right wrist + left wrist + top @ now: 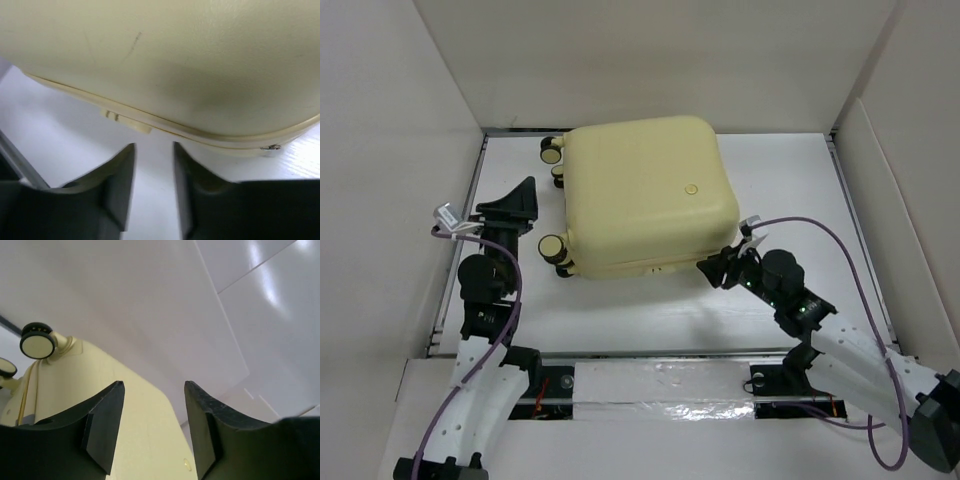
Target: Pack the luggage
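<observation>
Only the top external view takes in the whole luggage (645, 195). It lies flat and closed on the white table (650, 310), in the upper middle of the frame. Its wheels (552, 148) stick out along its left side, and a small round emblem (690, 187) sits right of the shell's centre. There the left gripper (523, 197) stands just left of the case. The right gripper (713, 268) is at the case's lower right corner (from above I cannot tell whether it touches).

The wrist views settle the jaws. In the left wrist view the black fingers (102, 430) stand well apart with nothing between them. Pale shell fills the lower left and white wall (150, 300) the rest. In the right wrist view the fingers (117, 190) leave a narrower gap, also gripping nothing, with bare table showing through it. Above them a seam (165, 122) crosses the shell, carrying a small tab (125, 120), and there is a metal zipper pull (272, 147) at the right edge.

With the case shut, its inside is hidden. The left wrist view shows one black-rimmed wheel whole at mid left, while a second is cut off by the frame edge.

The shell is pale yellow, smooth and round-cornered, and bears a faint dark scratch (135, 42).
</observation>
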Controlling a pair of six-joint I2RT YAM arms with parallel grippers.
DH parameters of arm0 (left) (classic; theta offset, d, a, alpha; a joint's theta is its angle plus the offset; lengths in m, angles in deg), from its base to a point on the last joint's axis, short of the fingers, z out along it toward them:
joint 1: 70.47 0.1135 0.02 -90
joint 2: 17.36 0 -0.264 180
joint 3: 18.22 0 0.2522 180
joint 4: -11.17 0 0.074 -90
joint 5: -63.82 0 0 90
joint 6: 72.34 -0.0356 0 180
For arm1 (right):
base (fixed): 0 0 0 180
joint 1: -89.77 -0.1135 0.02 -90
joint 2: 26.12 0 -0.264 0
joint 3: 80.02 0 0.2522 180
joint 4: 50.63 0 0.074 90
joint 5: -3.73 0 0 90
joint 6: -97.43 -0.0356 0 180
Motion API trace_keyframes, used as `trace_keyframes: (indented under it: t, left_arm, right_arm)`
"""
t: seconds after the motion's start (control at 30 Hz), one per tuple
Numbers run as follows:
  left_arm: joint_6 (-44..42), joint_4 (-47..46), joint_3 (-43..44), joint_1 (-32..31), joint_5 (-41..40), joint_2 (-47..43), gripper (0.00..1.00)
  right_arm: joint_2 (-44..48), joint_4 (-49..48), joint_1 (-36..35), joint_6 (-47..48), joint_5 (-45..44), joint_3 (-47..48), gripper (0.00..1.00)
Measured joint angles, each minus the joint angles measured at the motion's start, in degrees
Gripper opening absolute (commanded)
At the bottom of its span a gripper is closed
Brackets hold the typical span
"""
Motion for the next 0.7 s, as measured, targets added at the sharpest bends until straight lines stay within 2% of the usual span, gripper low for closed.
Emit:
trace_keyframes:
  t: [0.03, 0.1, 0.13, 0.17, 0.2, 0.23, 0.27, 0.33, 0.4, 0.47, 0.5, 0.53, 0.57, 0.63, 0.7]
  left_arm:
    - [0.42, -0.35, 0.00, 0.00, -0.39, -0.37, 0.50]
    - [1.07, -1.20, 0.00, 0.00, -0.50, -0.68, 0.39]
    - [1.09, -1.68, 0.00, 0.00, 0.35, -0.28, 0.24]
    - [1.29, -2.36, 0.13, 0.00, 1.68, 0.44, 0.20]
    - [1.25, -2.91, 0.63, 0.00, 3.54, 1.77, 0.09]
    - [1.20, -3.54, 1.57, 0.00, 5.95, 3.32, 0.03]
    - [1.14, -3.78, 3.45, -0.02, 8.85, 5.60, 0.00]
    - [1.16, -5.53, 8.92, -1.07, 14.32, 10.73, 0.00]
    - [-0.44, -6.82, 14.60, -6.34, 16.13, 16.02, 0.00]
    - [-3.87, -5.44, 20.20, -15.98, 15.37, 20.39, 0.00]
    - [-6.97, -3.54, 23.80, -22.23, 13.46, 23.08, 0.00]
    - [-9.81, -2.62, 27.34, -28.85, 10.86, 25.68, 0.00]
    - [-12.55, -2.69, 29.49, -35.23, 8.46, 28.04, 0.00]
    - [-16.87, -2.97, 28.35, -46.23, 3.87, 29.77, 0.00]
    - [-18.88, -3.78, 22.80, -52.78, 0.85, 29.00, 0.00]
  right_arm:
    - [1.79, 0.61, 0.00, -0.07, -0.09, -0.15, 0.50]
    - [4.92, 1.77, 0.00, 0.13, -0.63, -0.13, 0.50]
    - [6.36, 2.73, 0.00, 0.13, -1.33, -0.11, 0.38]
    - [7.67, 3.78, 0.04, 0.37, -2.19, -0.11, 0.29]
    - [8.70, 4.59, 0.20, 0.50, -2.97, -0.11, 0.08]
    - [9.73, 5.57, 0.63, 0.79, -3.80, -0.13, 0.01]
    - [10.67, 6.25, 1.49, 0.59, -4.46, -0.13, 0.00]
    - [11.65, 7.13, 3.39, 0.52, -5.68, -0.13, 0.00]
    - [11.63, 7.32, 6.75, 0.50, -5.64, -0.13, 0.00]
    - [10.93, 7.06, 9.09, 0.50, -5.29, -0.39, 0.03]
    - [10.54, 6.62, 10.19, 0.50, -4.76, -0.94, 0.09]
    - [10.29, 6.16, 11.30, 0.39, -3.85, -1.84, 0.26]
    - [10.25, 5.55, 12.31, 0.31, -2.75, -3.08, 0.33]
    - [10.38, 3.13, 14.29, 0.44, -0.04, -6.27, 0.36]
    - [9.64, 1.20, 16.09, 0.98, 2.82, -8.85, 0.37]
